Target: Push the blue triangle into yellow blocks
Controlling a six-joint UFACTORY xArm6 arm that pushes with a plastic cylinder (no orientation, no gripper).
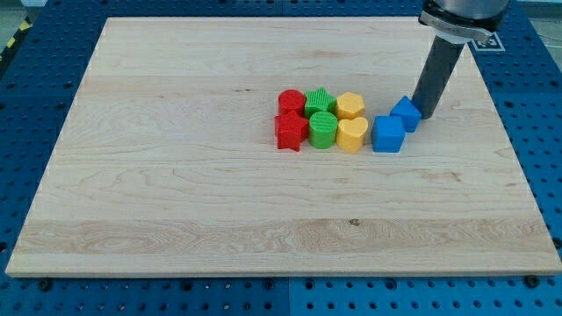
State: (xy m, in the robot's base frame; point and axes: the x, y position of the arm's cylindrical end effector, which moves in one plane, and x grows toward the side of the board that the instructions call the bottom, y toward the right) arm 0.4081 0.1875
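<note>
**Worktop contents, one moment**

Blue triangle (405, 112): right of centre, touching the blue cube (387, 133) at its far right corner. My tip (425, 114): against the triangle's right side. I carry no claw, only the rod.

Yellow blocks: hexagon (350, 106) and heart (352, 134), left of the cube; the heart is just beside it.

Green and red blocks: clustered further left.
</note>
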